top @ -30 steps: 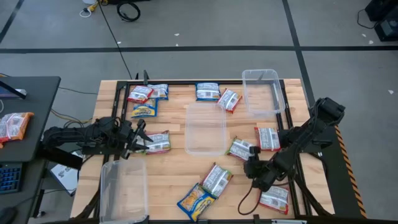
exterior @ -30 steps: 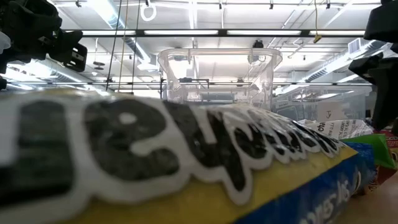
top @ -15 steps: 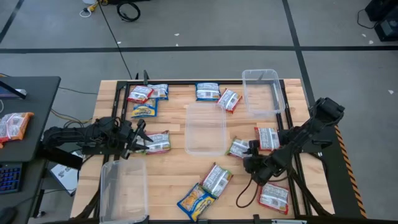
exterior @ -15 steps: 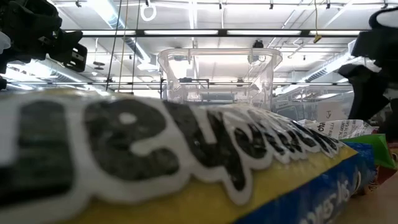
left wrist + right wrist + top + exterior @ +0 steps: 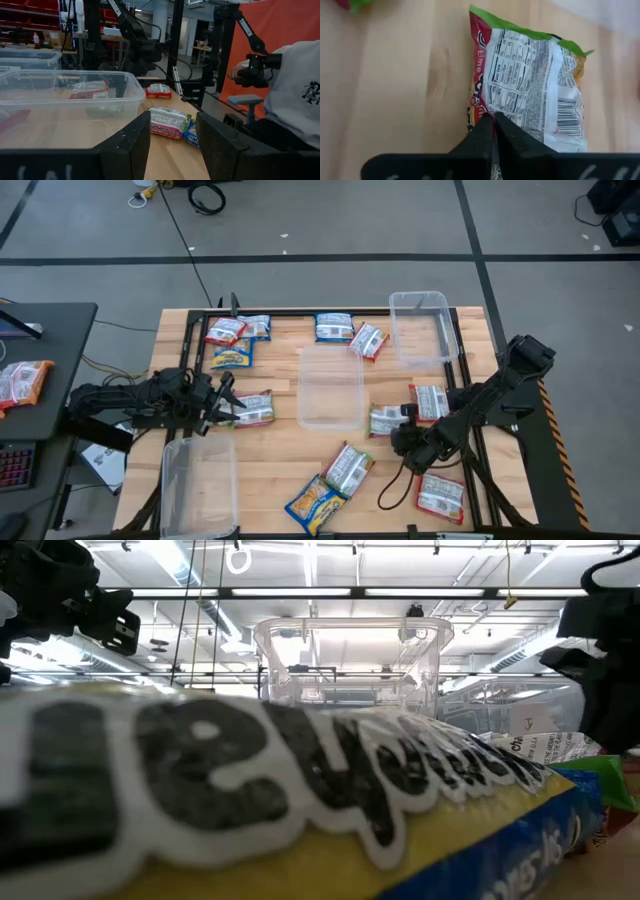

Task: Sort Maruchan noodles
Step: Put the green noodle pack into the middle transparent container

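Several Maruchan noodle packets lie flat on the wooden table (image 5: 280,450). My right gripper (image 5: 402,434) is shut on a silvery packet with a green edge (image 5: 384,420), right of the middle tub; the right wrist view shows this packet (image 5: 535,90) from close by. At the table's left side, my left gripper (image 5: 226,402) points level and stands open (image 5: 172,145) next to another packet (image 5: 254,409), touching nothing. A blue-and-yellow packet (image 5: 250,810) fills the low view. My right gripper pinches the packet's printed face near one short end (image 5: 492,114) between its two shut fingers. The fingers slant down onto it from the table's right. The packet lies flat on the table.
Three clear tubs stand on the table: far right (image 5: 420,328), middle (image 5: 332,387) and near left (image 5: 198,485). More packets lie at the far left (image 5: 232,340), far middle (image 5: 350,332), right (image 5: 432,402), near right (image 5: 440,498) and near middle (image 5: 330,485).
My right gripper has moved a little toward the table's far edge and down onto the silvery packet, which has turned a little, still flat on the table.
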`<state>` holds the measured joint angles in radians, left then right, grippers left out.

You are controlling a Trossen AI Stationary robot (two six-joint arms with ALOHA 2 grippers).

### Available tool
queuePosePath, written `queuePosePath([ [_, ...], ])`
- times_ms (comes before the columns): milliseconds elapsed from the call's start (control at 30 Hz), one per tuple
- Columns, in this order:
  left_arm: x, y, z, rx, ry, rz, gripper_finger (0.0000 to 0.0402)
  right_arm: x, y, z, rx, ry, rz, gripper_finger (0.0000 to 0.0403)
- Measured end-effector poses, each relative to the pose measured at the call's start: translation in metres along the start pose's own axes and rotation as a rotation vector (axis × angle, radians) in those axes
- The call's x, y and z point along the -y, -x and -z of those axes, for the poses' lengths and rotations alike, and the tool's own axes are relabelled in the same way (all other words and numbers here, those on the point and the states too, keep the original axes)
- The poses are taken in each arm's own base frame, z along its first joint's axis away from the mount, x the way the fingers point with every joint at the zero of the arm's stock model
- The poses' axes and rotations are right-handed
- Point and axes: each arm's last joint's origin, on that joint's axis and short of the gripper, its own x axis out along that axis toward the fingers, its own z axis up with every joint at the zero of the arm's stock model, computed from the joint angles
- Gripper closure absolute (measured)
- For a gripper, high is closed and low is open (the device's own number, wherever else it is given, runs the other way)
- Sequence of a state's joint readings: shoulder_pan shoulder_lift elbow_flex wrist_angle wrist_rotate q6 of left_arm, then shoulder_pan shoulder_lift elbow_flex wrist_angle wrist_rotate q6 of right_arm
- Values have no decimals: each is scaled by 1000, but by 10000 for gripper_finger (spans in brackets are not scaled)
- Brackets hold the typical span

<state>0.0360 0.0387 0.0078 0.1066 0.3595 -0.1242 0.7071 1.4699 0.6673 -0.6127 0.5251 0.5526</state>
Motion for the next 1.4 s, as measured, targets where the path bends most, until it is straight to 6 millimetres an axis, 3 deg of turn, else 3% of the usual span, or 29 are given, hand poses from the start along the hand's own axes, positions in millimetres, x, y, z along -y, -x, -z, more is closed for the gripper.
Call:
queuePosePath([
  [200, 0, 0, 0, 0, 0, 0, 241, 19, 47, -24, 68, -59, -90, 396],
  [367, 0, 0, 0, 0, 0, -1, 241, 41, 98, -43, 219, -92, -201, 396],
  [533, 0, 0, 0, 0, 0, 0, 241, 67, 147, -61, 493, -116, -306, 396],
  [700, 0, 0, 0, 0, 0, -1, 241, 92, 172, -78, 798, -146, -323, 396],
  [867, 0, 0, 0, 0, 0, 0, 241, 117, 157, -94, 818, -250, -291, 396],
  [1167, 0, 0, 0, 0, 0, 0, 241, 160, 84, -131, 683, -400, -562, 396],
  [1400, 0, 0, 0, 1, 0, 0, 241, 181, 33, -141, 573, -467, -709, 396],
])
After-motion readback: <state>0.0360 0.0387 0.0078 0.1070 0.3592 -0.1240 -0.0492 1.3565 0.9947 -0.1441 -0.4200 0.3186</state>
